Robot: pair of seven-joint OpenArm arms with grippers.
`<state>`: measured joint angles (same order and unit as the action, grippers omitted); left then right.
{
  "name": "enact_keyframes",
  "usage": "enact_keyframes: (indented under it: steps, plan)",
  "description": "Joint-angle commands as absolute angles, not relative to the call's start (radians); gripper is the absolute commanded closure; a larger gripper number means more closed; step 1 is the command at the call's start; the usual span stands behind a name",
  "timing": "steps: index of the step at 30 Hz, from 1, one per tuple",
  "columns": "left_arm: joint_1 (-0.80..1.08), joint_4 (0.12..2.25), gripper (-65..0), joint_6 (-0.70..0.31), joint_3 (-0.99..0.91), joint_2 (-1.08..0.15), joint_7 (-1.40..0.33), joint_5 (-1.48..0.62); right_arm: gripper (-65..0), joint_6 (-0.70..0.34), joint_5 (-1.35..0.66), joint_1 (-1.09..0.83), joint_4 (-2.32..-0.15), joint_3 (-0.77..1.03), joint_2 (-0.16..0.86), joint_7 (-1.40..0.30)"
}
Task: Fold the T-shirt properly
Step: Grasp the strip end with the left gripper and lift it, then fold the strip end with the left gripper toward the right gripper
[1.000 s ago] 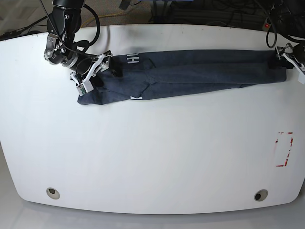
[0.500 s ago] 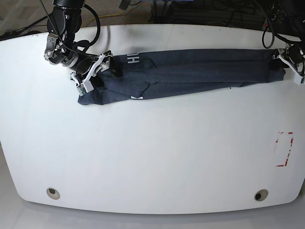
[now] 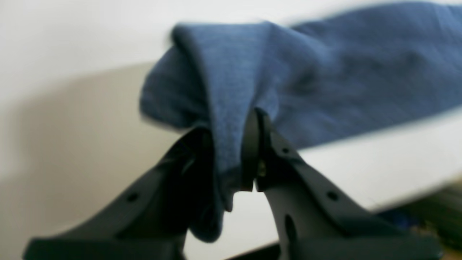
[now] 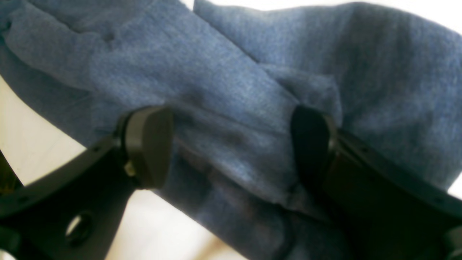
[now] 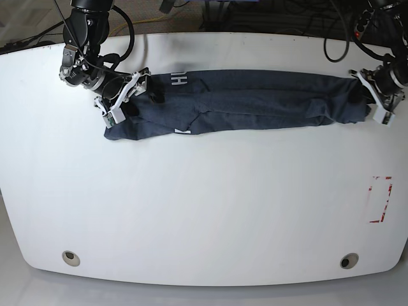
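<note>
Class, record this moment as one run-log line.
stage: fold in progress | T-shirt: long band across table | left end effector: shut on T-shirt end | right end effector: open over cloth

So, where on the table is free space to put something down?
The wide white table area in front of the T-shirt is bare, bordered by the red-marked rectangle and two holes near the front edge. The far strip is crowded: the left gripper pinches one shirt end, the right gripper straddles the other.
</note>
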<state>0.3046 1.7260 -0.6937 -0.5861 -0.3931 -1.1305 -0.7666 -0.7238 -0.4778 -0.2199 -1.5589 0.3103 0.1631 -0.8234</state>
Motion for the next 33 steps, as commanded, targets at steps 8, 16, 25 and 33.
enact_keyframes:
  steps: [8, 16, 25, 33]
  plan:
    - [0.231, 1.902, -5.4, -0.698, -0.236, -0.363, -1.127, -0.791, -49.5, -0.698, -0.389, -0.242, -1.534, 0.305, 0.162, -0.951]
    - [0.108, 1.897, -5.6, -0.698, 0.001, -0.303, -1.127, -0.789, -49.5, -0.698, -0.389, -0.24, -1.534, 0.305, 0.162, -0.951]
    - [0.028, 1.779, -14.9, -0.698, 0.05, -0.228, -1.127, -0.789, -49.5, -0.698, -0.389, -0.24, -1.534, 0.305, 0.162, -0.951]
    - [-0.001, 1.745, -30.3, -0.698, 0.085, -0.206, -1.13, -0.789, -49.5, -0.698, -0.389, -0.236, -1.534, 0.305, 0.162, -0.951]
